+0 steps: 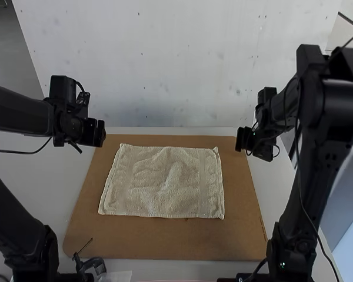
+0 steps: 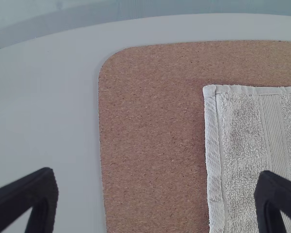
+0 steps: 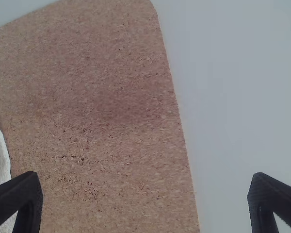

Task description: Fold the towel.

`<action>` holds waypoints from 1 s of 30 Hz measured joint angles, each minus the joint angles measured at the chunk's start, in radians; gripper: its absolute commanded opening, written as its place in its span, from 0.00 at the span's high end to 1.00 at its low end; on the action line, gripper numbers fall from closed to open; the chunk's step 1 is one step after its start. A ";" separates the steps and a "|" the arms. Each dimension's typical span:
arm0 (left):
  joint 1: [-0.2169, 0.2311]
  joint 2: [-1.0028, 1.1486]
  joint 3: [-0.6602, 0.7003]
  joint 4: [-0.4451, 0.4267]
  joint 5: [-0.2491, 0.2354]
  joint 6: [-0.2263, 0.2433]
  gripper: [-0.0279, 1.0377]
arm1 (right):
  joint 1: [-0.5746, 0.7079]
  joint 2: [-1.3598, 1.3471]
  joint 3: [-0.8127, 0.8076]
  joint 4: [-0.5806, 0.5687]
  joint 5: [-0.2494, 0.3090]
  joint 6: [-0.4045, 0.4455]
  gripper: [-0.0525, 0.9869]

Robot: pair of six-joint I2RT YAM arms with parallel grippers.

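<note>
1. Well, we see the towel [image 1: 165,182] spread out flat on the brown board [image 1: 165,241], with soft bumps in its middle.
2. The board sits on the white bench [image 1: 35,182] and shows all around the towel.
3. We see the left tool [image 1: 100,132] up near the board's far left corner, its two fingers wide apart with nothing between them.
4. In its wrist view, we see one neat towel corner and a flat stripe near the side edge.
5. We find the right tool [image 1: 242,140] by the board's far right corner, its fingers wide apart too, not touching the towel.
</note>
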 measured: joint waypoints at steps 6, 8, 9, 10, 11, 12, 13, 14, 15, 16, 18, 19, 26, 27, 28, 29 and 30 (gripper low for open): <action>0.000 0.000 0.000 0.000 0.000 0.000 0.13 | 0.048 0.101 0.042 0.002 0.008 0.000 0.08; 0.000 0.000 0.000 0.000 0.000 0.000 0.13 | 0.066 0.115 0.050 0.002 0.008 0.001 0.08; 0.000 0.000 0.000 0.000 0.000 0.000 0.13 | 0.076 0.117 0.054 0.002 0.007 0.003 0.08; 0.000 0.000 0.000 0.000 0.000 0.000 0.13 | 0.085 0.117 0.058 0.001 0.007 0.005 0.08; 0.000 0.000 0.000 0.000 0.000 0.000 0.13 | 0.093 0.117 0.064 -0.001 0.002 0.009 0.08; 0.000 0.000 0.000 0.000 0.000 0.000 0.13 | 0.106 0.117 0.073 -0.006 -0.010 0.015 0.08; 0.000 0.000 0.000 0.000 0.000 0.000 0.13 | 0.115 0.117 0.081 -0.011 -0.023 0.024 0.08; 0.000 0.000 0.000 0.000 0.000 0.000 0.13 | 0.120 0.117 0.086 -0.013 -0.032 0.029 0.08; 0.000 0.000 0.000 0.000 0.000 0.000 0.13 | 0.126 0.117 0.092 -0.018 -0.045 0.036 0.08; 0.000 0.000 0.000 0.000 0.000 0.000 0.13 | 0.127 0.117 0.097 -0.021 -0.064 0.043 0.08; 0.000 0.000 0.000 0.000 0.000 0.000 0.13 | 0.128 0.117 0.103 -0.024 -0.091 0.054 0.08; 0.000 0.000 0.000 0.000 0.000 0.000 0.13 | 0.128 0.117 0.105 -0.025 -0.107 0.057 0.08; 0.000 0.000 0.000 0.000 0.001 0.000 0.12 | 0.128 0.117 0.107 -0.015 -0.233 0.068 0.08; 0.000 0.000 0.000 0.000 0.001 0.000 0.12 | 0.128 0.117 0.107 -0.013 -0.245 0.068 0.08; 0.000 0.000 0.000 0.000 0.001 0.000 0.12 | 0.128 0.117 0.108 -0.011 -0.257 0.068 0.08; 0.000 0.000 0.000 0.000 0.001 0.000 0.12 | 0.128 0.118 0.109 -0.008 -0.263 0.068 0.08; 0.000 0.000 0.000 0.000 0.001 0.000 0.12 | 0.129 0.121 0.109 0.003 -0.269 0.067 0.08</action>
